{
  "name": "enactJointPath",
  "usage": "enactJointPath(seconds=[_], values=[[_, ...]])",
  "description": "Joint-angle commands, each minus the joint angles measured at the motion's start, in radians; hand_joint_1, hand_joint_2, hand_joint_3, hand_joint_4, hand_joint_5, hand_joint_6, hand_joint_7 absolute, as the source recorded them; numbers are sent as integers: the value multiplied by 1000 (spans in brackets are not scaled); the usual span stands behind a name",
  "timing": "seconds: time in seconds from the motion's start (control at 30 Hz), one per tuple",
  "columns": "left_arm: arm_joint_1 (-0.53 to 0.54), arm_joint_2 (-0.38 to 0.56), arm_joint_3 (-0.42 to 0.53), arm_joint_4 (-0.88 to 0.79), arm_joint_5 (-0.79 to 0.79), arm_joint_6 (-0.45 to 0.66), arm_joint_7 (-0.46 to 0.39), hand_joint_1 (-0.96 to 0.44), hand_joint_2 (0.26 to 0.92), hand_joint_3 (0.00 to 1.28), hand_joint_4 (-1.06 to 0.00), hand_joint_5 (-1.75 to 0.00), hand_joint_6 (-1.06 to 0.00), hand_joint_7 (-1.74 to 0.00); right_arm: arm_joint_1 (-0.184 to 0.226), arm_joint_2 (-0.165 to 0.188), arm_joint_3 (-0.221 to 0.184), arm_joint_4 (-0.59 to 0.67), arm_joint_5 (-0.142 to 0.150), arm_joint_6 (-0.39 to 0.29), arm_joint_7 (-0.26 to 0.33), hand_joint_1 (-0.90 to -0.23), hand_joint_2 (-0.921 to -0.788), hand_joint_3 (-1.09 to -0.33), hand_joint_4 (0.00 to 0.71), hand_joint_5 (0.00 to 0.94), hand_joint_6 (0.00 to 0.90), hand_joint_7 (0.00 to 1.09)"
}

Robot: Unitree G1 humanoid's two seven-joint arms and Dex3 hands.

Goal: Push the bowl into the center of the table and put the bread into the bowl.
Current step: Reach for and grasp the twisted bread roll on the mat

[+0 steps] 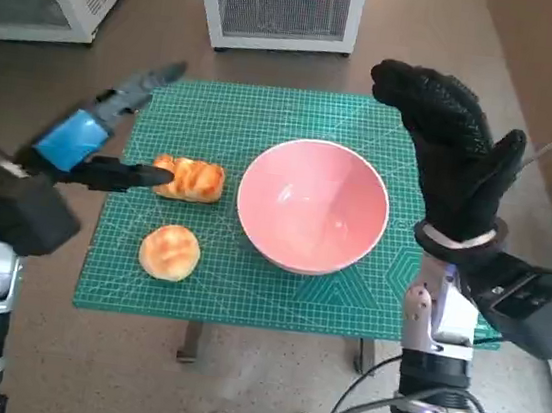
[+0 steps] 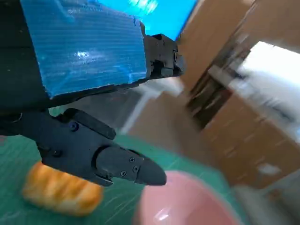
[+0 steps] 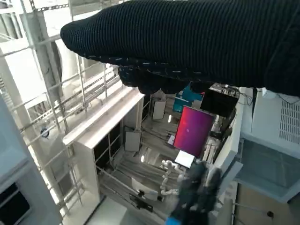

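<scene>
Centrally, glossy pink bowl (image 1: 313, 206); 2 golden bread pieces (image 1: 191, 179) alongside.

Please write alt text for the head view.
A pink bowl sits mid-table on a green mat, two bread pieces beside it. The open left hand hovers near the bread; the open right hand is raised.

Head view looks steeply down on the worktop (image 1: 244, 303) from above, both arms rising from below. Left wrist view sits close behind the left hand (image 2: 84, 61), facing the pink bowl (image 2: 187, 201) and long bread (image 2: 61, 190), both shared with head view. Right wrist view, behind the right hand (image 3: 197, 42), faces the room.
</scene>
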Motion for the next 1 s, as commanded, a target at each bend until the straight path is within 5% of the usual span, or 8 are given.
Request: enactJointPath(seconds=[0.03,1.0], values=[[-47,21,-60,4,68,64,-17,-299,788,1,-122,0,-154,-183,22,-12,9,1,0,5,-6,-415,-861,-581,552,46,206,879],[-297,-86,-360,479,322,179,-8,-300,804,3,-104,0,-211,-58,26,-32,15,0,24,14,-10,-411,-872,-557,546,64,217,883]])
